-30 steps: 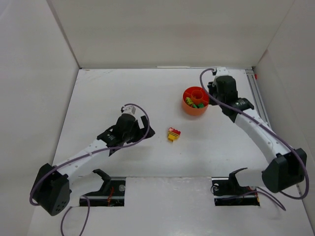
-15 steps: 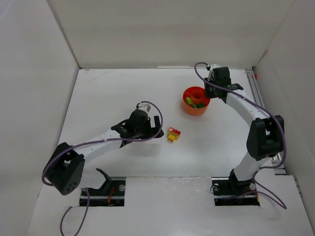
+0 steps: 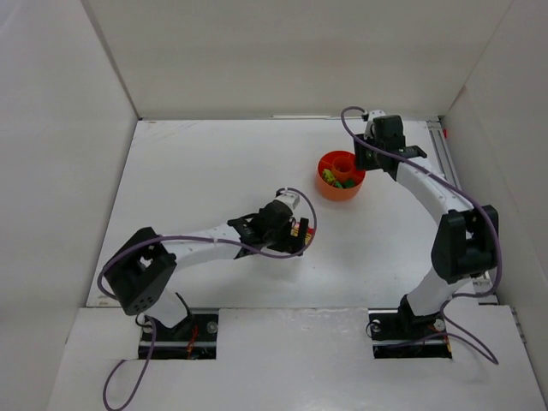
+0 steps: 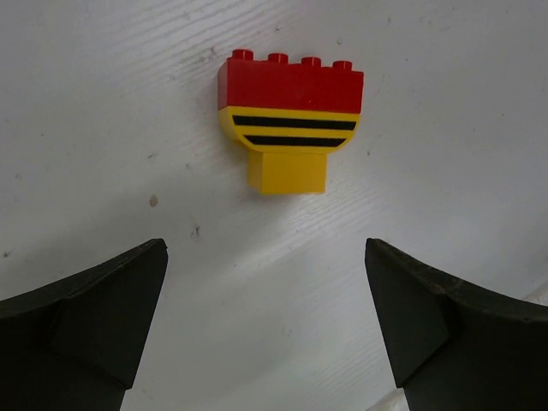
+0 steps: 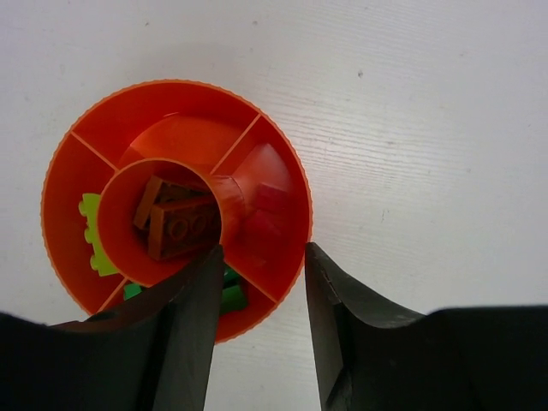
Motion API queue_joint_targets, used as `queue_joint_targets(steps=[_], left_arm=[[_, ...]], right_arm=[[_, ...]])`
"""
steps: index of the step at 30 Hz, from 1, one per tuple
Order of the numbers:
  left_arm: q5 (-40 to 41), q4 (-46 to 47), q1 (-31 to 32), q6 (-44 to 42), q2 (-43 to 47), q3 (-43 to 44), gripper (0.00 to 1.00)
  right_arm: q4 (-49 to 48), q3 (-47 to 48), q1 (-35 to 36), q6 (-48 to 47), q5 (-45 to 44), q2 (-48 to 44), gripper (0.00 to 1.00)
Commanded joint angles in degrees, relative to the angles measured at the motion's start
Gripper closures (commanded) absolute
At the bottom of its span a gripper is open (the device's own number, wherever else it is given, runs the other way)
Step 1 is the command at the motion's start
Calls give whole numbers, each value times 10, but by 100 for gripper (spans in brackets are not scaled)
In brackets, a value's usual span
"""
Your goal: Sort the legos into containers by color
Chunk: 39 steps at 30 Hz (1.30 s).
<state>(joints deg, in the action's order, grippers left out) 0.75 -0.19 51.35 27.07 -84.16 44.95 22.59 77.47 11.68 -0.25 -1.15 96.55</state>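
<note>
My left gripper (image 4: 264,257) has its fingers spread wide and empty. The red-and-yellow lego stack (image 4: 289,120) lies on the table (image 4: 445,103) just ahead of them, well apart from the orange bowl (image 5: 274,171). My right gripper (image 5: 261,257) hangs over that bowl, fingers parted, holding nothing. Brown legos (image 5: 175,224) sit in the bowl's central cup, and green legos (image 5: 92,231) in an outer compartment.
</note>
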Motion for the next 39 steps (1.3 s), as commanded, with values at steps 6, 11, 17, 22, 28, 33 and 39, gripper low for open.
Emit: queue_joint_targets(steps=[6,11,17,22,28,33,39], left_arm=[[153,-23,48,7,-93,83,8],[153,-23,48,7,-133,116,27],[139,-17,48,-3,-152,122,46],[139,-17,61,-4,-166,133,56],[134,-17,67,-10,-160,133,82],[157,-1,85,-41,-109,132,87],[119,69,96,-155,-1,71,87]], right_arm=[[-2,-43,-3,3,-32,-132,50],[16,-84,-9,3,-54,-193,50],[21,-117,-19,3,-60,-231,50],[37,-123,-31,-2,-60,-248,50],[37,-148,-31,-23,-12,-276,49],[37,-185,-25,-52,74,-321,48],[23,-231,-12,-114,333,-368,34]])
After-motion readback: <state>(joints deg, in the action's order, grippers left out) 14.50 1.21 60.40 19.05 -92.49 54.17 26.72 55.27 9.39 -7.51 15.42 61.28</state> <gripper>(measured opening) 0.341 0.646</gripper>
